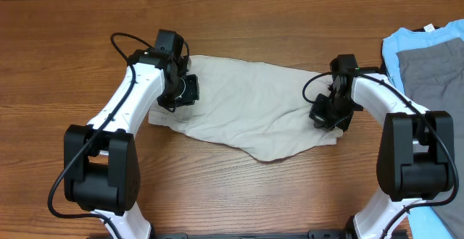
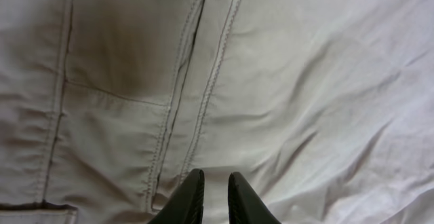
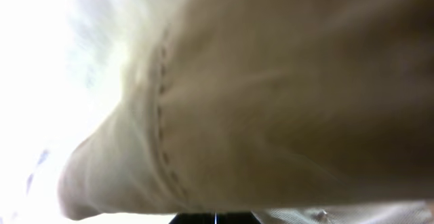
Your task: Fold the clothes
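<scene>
**Right jaws gripping the shorts, left jaws parted over them**

My left jaws are standing slightly parted and gripping nothing. Their two dark fingertips [image 2: 192,191] are pointing down at the shorts [image 1: 246,112], close to the lower end of a stitched pocket welt [image 2: 200,81], and I cannot tell whether they are touching the cloth.

My right jaws are clenching a fold at the right end of the shorts. The fabric is bunching so close to that wrist camera that it is filling the view, with a line of stitching crossing it.

The shorts are lying rumpled across the middle of the worktop [image 1: 254,22], between my two arms. A light blue T-shirt [image 1: 395,47] is lying at the worktop's right edge with a grey garment [image 1: 431,72] on it, apart from the shorts.
</scene>
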Motion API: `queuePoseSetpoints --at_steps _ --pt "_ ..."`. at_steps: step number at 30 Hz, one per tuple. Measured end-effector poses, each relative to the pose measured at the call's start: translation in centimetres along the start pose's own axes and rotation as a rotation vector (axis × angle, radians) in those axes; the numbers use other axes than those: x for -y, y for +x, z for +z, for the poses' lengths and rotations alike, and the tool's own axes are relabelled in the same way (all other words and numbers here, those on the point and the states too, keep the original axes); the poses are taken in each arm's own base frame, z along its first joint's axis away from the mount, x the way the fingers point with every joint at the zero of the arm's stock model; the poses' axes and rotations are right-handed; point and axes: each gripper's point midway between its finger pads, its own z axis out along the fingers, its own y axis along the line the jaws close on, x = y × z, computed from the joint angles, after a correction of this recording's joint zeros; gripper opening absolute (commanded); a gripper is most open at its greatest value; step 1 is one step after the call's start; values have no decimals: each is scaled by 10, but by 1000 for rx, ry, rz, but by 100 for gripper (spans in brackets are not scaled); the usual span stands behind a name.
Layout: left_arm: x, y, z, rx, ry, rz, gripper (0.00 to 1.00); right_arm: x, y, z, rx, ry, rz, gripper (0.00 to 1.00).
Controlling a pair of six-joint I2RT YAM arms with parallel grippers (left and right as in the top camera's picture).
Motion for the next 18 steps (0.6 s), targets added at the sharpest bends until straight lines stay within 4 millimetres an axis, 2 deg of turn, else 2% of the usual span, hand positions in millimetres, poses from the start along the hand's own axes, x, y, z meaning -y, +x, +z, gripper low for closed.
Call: queuePoseSetpoints --at_steps 3,8,18 --pt "-1 -2 0 7 -4 1 16 -3 -5 0 22 -9 -5 4" --pt "-3 -6 0 28 -20 3 17 2 -3 -2 17 32 34 4" --pt "3 -37 -3 157 -3 13 8 19 -11 -5 46 81 149 4"
